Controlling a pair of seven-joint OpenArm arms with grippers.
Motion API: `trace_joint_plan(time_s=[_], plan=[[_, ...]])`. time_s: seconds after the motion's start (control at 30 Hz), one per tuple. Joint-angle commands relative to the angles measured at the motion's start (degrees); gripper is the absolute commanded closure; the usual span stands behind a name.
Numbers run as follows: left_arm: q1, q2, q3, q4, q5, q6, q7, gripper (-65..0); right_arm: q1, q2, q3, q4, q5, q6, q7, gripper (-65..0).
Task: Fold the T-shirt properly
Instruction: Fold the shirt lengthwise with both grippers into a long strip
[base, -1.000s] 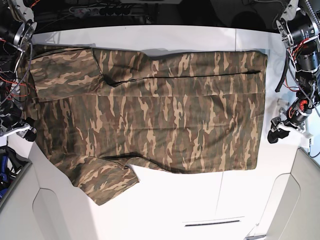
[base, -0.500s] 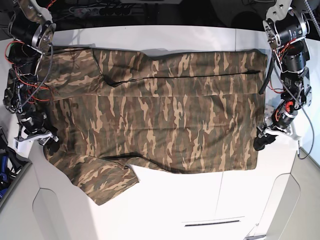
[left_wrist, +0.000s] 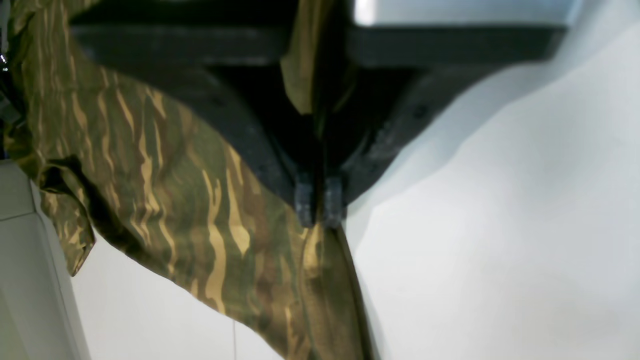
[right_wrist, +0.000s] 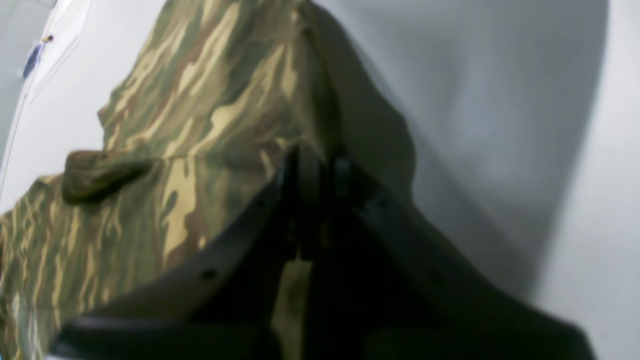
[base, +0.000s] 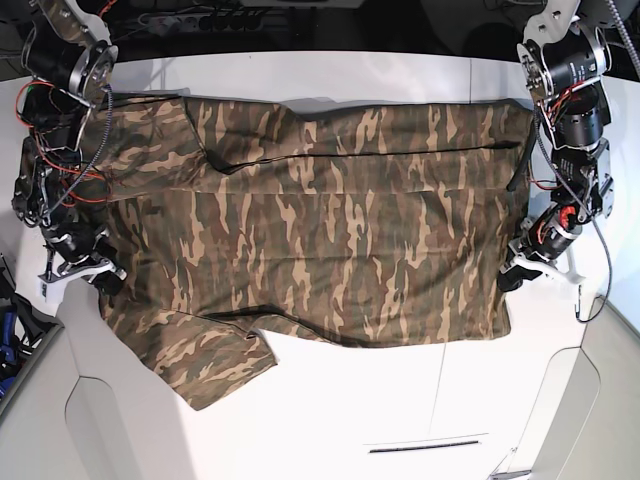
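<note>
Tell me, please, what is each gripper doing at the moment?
Left gripper: closed on the edge of the T-shirt.
Right gripper: closed on the T-shirt's edge at the other side.

- Black angular arms (base: 590, 130), two, with white sections and red markings.
- Matte black tapering gripper fingers (left_wrist: 240, 120), ribbed grey tips, small round recess.
- Silver-grey block (left_wrist: 465, 12), smooth, above one finger.

Robot workspace, perhaps a lab – the exact kind of room cannot be told. In the base view, one robot arm (base: 68, 190) stands at nine o'clock and another arm (base: 575, 170) at three o'clock – both over a plain white table (base: 330, 420).
</note>
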Motion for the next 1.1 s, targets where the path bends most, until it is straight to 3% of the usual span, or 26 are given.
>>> trace_joint_plan(time_s=[0.0, 0.27, 0.47, 0.6, 0.9, 1.07], plan=[[-2.0, -1.0, 0.0, 0.6, -0.8, -0.1, 0.8, 0.0, 0.9, 0.7, -0.1, 1.5, 0.1, 0.2, -2.1, 0.0], [-4.0, -1.9, 0.0, 5.7, -8.3, -0.1, 13.5, 0.0, 0.5, 1.0, -0.1, 13.0, 8.3, 0.2, -15.9, 0.0], [-2.2, -3.1, 0.0, 14.6, -12.3, -0.1, 22.1, 0.0, -1.7, 4.1, -0.1, 19.6, 14.8, 0.5, -22.9, 0.0], [1.7, -4.2, 0.0, 21.8, -15.7, -0.1, 26.3, 0.0, -5.6, 6.9, 0.0, 22.6, 18.5, 0.6, -24.1, 0.0], [12.9, -6.8, 0.0, 36.5, -19.0, -0.1, 27.5, 0.0, -14.3, 11.8, 0.2, 27.4, 23.1, 0.7, -24.4, 0.0], [18.8, -6.8, 0.0, 42.4, -19.5, -0.1, 30.1, 0.0, -18.5, 12.9, 1.0, 30.5, 23.5, 1.0, -24.7, 0.0]])
